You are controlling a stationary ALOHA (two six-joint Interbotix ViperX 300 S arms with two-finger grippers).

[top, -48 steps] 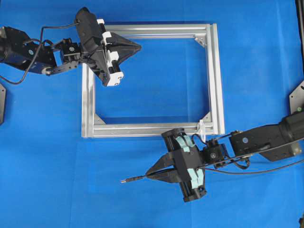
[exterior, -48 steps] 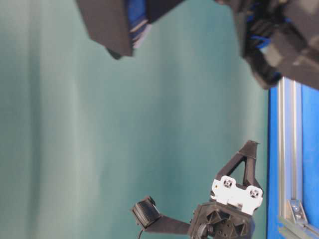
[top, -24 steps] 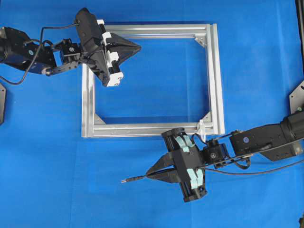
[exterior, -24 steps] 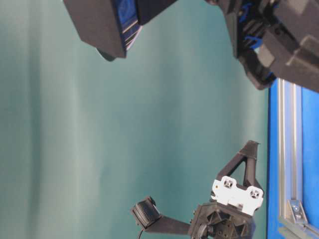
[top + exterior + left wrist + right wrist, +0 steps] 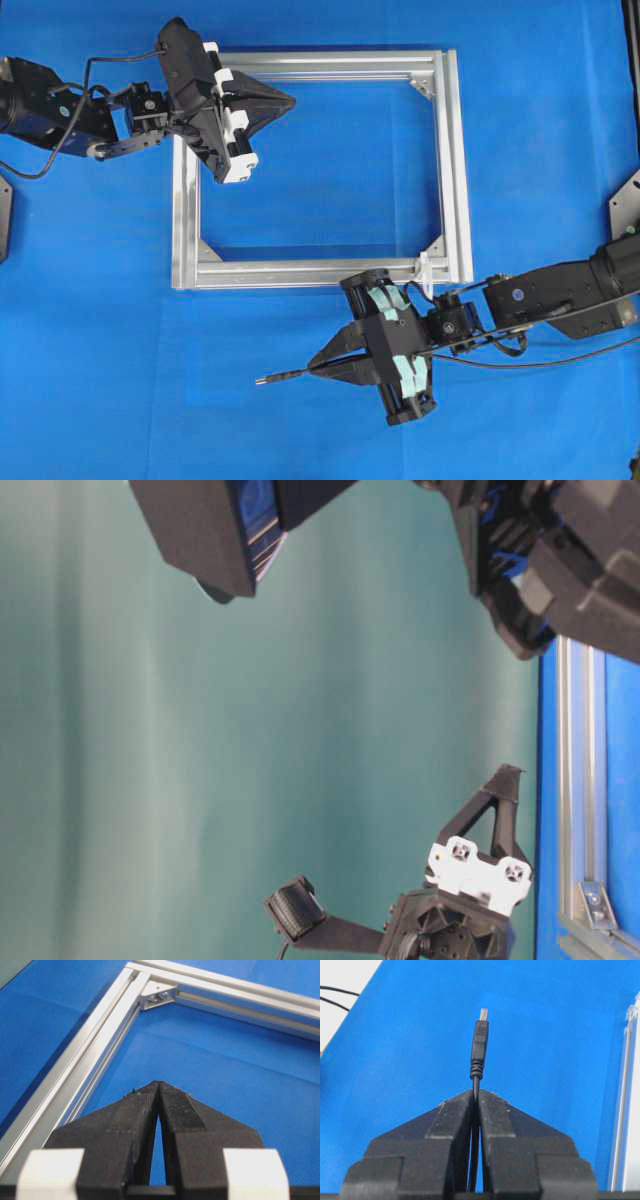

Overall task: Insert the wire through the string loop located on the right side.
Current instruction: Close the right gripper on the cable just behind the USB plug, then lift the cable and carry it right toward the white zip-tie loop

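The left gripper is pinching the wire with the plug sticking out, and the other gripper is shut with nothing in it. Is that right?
Not quite: it is the right gripper that pinches the wire, with the plug sticking out past its tips, as the right wrist view shows. The left gripper is the one shut with nothing in it, over the frame.

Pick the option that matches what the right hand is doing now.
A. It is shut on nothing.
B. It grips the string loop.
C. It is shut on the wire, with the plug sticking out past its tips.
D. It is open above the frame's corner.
C: in the right wrist view the right hand is clamped on the wire, whose plug juts out beyond the tips, away from the string loop on the frame.
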